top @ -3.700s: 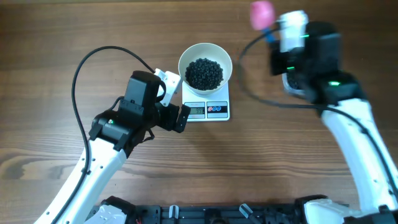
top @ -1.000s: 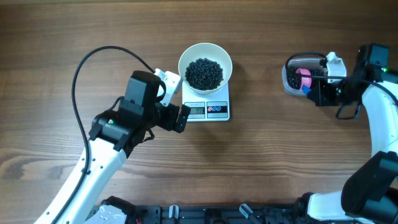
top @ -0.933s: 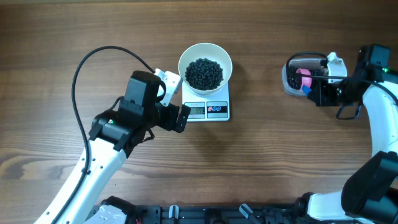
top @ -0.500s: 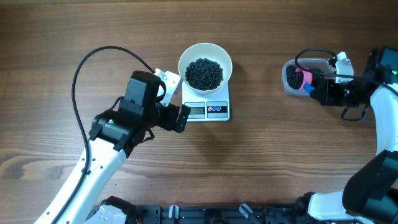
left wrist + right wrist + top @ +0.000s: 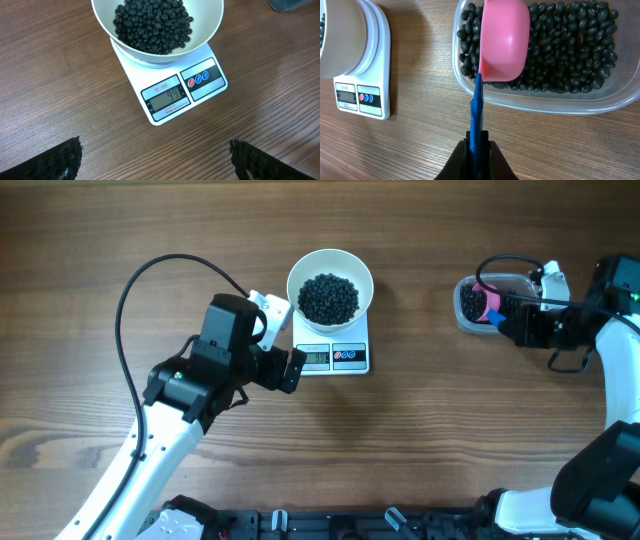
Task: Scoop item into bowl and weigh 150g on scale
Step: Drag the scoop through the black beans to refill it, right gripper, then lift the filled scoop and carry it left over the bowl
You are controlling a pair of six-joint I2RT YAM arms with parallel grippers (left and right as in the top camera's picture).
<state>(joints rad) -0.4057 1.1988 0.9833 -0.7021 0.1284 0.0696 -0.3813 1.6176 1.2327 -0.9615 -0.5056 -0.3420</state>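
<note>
Two fingers of the right gripper [image 5: 479, 143] pinched the blue handle of the pink scoop [image 5: 504, 40], which lay over beans [image 5: 570, 45] in the clear tub [image 5: 545, 104]. An overfull load could likely overshoot in the bowl [image 5: 210, 25] on the scale [image 5: 172, 95]. The left gripper [image 5: 155, 161] hung spread nearby.

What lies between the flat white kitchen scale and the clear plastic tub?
Overhead view: only bare brown wooden table between white scale and clear tub.

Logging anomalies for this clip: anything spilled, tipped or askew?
Nothing stands out: the white bowl sits upright on the scale, black beans lie inside it and the clear tub, none loose on the table.
</note>
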